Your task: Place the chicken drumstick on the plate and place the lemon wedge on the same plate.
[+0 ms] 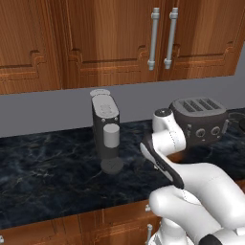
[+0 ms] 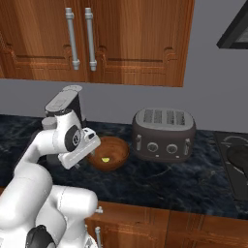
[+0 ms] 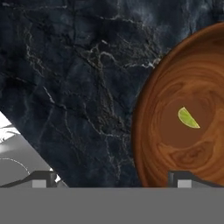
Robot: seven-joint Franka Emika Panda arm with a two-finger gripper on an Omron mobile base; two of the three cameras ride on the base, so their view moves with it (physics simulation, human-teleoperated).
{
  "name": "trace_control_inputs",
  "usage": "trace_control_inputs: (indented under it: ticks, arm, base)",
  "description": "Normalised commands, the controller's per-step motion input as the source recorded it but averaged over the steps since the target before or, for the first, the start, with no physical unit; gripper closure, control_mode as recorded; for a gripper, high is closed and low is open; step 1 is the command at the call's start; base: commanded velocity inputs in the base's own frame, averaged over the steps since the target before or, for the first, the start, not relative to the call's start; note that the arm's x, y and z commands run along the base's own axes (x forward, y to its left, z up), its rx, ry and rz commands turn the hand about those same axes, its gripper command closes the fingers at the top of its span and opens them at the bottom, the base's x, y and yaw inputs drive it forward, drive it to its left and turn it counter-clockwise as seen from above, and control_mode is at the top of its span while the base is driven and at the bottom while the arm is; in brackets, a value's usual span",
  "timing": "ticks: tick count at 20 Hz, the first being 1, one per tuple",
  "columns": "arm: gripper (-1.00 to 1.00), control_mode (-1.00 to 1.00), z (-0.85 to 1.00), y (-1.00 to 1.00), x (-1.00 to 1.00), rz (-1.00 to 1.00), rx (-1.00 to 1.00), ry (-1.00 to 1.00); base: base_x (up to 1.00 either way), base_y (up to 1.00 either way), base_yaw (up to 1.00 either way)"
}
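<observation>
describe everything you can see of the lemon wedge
The lemon wedge is a tiny yellow-green piece with one curved edge and one straight edge. It lies flat on the floor of the brown bowl, near the middle, touching only the bowl. The bowl looks like glossy wood and stands on the dark marble counter, left of the toaster in the right base view. Nothing grips the wedge.

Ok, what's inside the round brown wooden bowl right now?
A single small yellow-green lemon wedge lies near the middle of the round brown wooden bowl. In the right base view the white arm covers the bowl's left edge, and the hand view cuts off its far side, so those parts are unseen.
</observation>
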Motion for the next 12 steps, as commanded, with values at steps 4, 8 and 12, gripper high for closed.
trace_control_inputs:
  ticks: [4, 8, 12]
  arm:
    - [-1.00, -1.00, -0.21, 0.00, 0.11, -0.01, -0.07, -0.07]
    - [-1.00, -1.00, -0.16, 0.00, 0.17, 0.00, -0.05, -0.06]
    - [-1.00, -1.00, -0.02, 0.00, 0.10, 0.00, -0.01, -0.01]
  base:
    - [0.00, 0.00, 0.00]
    - [0.00, 0.00, 0.00]
    - [0.00, 0.00, 0.00]
